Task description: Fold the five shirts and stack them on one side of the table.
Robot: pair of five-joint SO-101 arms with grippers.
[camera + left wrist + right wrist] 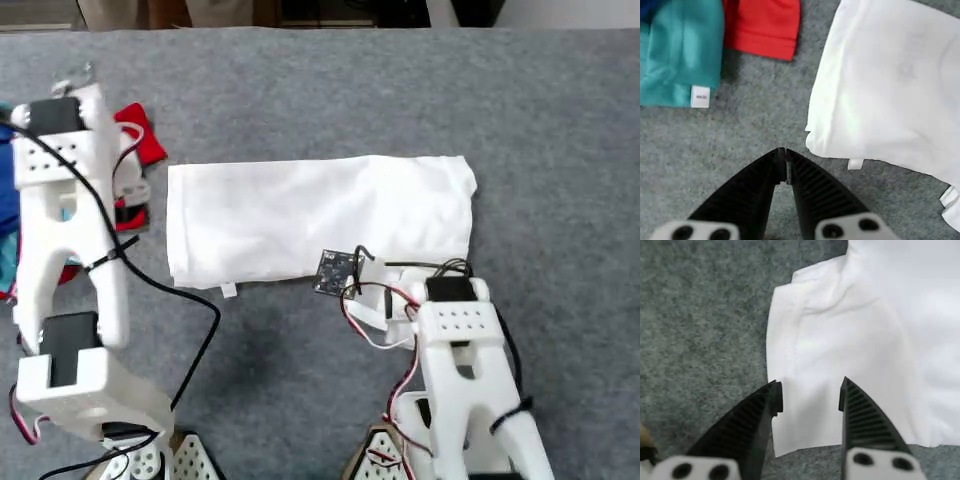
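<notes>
A white shirt (320,220) lies folded into a long strip across the middle of the grey table (560,150). My right gripper (810,392) hangs open just above a corner of the white shirt (855,340), one finger to each side of its edge. My left gripper (785,156) is shut and empty over bare table, close to the end of the white shirt (890,80). Beyond it lie a teal shirt (680,50) and a red shirt (765,25). The left arm (65,200) stands over this pile at the table's left side.
The red shirt (145,135) and a blue one (8,190) show beside the left arm, at the table's left edge. The right arm (460,340) with loose cables sits at the shirt's near edge. Grey table extends behind and to the right.
</notes>
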